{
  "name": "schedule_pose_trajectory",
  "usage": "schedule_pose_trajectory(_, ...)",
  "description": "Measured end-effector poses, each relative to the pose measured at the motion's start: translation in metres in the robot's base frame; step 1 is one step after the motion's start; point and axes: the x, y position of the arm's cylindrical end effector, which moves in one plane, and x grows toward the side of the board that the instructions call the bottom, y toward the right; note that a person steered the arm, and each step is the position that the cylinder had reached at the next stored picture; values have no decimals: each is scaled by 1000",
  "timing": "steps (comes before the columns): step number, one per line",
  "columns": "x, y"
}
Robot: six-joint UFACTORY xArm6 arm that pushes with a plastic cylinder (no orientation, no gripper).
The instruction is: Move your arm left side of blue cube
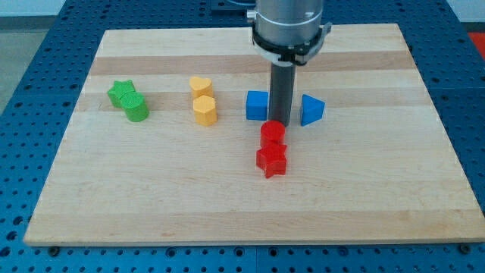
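Tool first: my tip (280,123) comes down from the grey collar at the top centre of the frame as a straight dark rod and meets the wooden surface (364,189) just above the red cylinder (272,134). It is a plain rod with nothing to open or clench, and it grasps nothing. It stands between two blue pieces: the blue cube (257,105) sits just to the tip's left in the frame, very close or touching, I cannot tell which, and the blue triangular block (311,110) lies a little apart on the tip's right. So the tip is on the cube's right side, near the middle of the frame.

Below the red cylinder, touching it, lies a red star-shaped block (271,161). Left of the cube, well apart, a yellow heart-shaped block (200,85) sits against a yellow flat-sided block (204,111) beneath it. Farther toward the frame's left, a green star-shaped block (121,92) touches a green cylinder (136,108) at its lower right
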Motion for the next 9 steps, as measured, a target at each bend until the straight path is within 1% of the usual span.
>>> schedule_pose_trajectory(1, 24, 0)
schedule_pose_trajectory(2, 16, 1)
schedule_pose_trajectory(3, -24, 1)
schedule_pose_trajectory(4, -75, 1)
schedule_pose_trajectory(5, -108, 1)
schedule_pose_trajectory(6, -106, -36)
schedule_pose_trajectory(7, -85, -79)
schedule_pose_trajectory(8, -84, -81)
schedule_pose_trajectory(9, -69, -81)
